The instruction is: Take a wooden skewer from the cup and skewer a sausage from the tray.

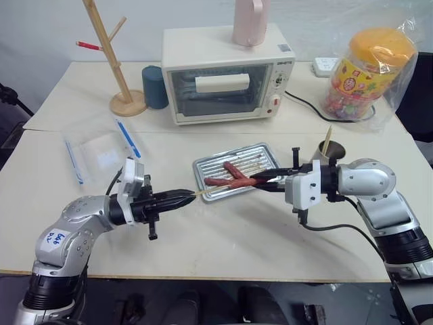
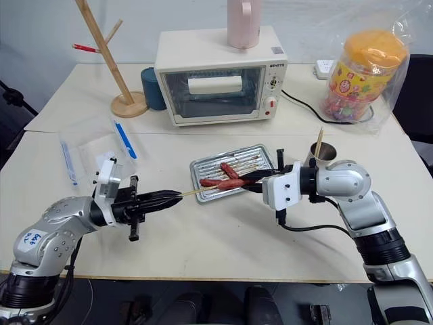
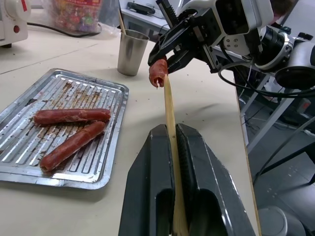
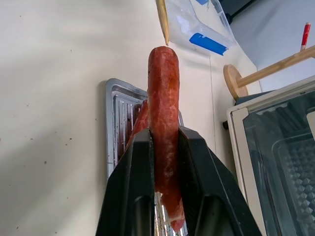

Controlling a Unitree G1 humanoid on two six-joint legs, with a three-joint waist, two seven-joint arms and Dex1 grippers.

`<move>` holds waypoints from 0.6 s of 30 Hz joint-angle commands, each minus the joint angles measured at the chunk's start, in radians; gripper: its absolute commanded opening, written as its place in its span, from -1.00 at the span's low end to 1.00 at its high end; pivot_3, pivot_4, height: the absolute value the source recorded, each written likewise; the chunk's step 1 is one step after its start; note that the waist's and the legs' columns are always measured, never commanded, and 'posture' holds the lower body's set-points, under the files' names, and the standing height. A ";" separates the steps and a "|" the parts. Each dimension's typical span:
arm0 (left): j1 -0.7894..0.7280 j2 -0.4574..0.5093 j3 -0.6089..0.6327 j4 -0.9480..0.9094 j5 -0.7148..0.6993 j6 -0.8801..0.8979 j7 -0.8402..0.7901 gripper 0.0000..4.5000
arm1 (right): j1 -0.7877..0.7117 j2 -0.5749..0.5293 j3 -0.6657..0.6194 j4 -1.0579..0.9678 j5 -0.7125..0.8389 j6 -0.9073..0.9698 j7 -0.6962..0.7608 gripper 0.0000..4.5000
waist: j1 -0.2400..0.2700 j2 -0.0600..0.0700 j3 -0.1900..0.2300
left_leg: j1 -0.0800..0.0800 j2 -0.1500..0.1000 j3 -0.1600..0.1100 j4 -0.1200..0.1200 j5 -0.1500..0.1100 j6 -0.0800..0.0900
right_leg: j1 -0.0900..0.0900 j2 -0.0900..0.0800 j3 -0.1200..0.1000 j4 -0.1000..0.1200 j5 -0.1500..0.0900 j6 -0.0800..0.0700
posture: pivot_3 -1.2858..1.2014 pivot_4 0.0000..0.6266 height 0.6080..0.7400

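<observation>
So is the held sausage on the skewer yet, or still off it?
Still off. The wooden skewer tip meets the end of the sausage in the right gripper, not pushed through.

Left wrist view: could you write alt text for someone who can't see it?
A robot's left gripper holds a wooden skewer, its tip meeting the end of a sausage clamped in the right gripper. Two more sausages lie in a metal tray on the table, near a cup.
</observation>
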 commanded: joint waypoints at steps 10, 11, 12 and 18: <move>0.008 0.019 0.035 -0.004 0.005 -0.017 -0.011 -1.00 | -0.007 -0.012 -0.011 -0.014 0.022 0.002 0.006 -0.78 | 0.000 0.000 0.000 | 0.000 0.000 0.000 0.000 0.000 0.000 | 0.000 0.000 0.000 0.000 0.000 0.000 | 0.03 -0.52 1.00; 0.011 0.023 0.041 -0.002 0.003 -0.016 -0.014 -1.00 | -0.008 -0.013 -0.013 -0.011 0.022 0.001 0.007 -0.78 | 0.000 0.000 0.000 | 0.000 0.000 0.000 0.000 0.000 0.000 | 0.000 0.000 0.000 0.000 0.000 0.000 | 0.03 -0.52 1.00; 0.015 0.027 0.046 0.000 0.003 -0.016 -0.016 -1.00 | -0.009 -0.014 -0.014 -0.009 0.022 0.001 0.007 -0.78 | -0.001 0.000 0.000 | 0.000 0.000 0.000 0.000 0.000 0.000 | 0.000 0.000 0.000 0.000 0.000 0.000 | 0.03 -0.52 1.00; 0.016 0.020 0.039 0.001 0.011 -0.019 -0.011 -1.00 | -0.014 -0.010 -0.012 -0.008 0.021 0.001 0.008 -0.78 | 0.000 0.000 0.000 | 0.000 0.000 0.000 0.001 0.000 0.000 | 0.000 0.000 0.000 0.000 0.000 0.000 | 0.03 -0.52 1.00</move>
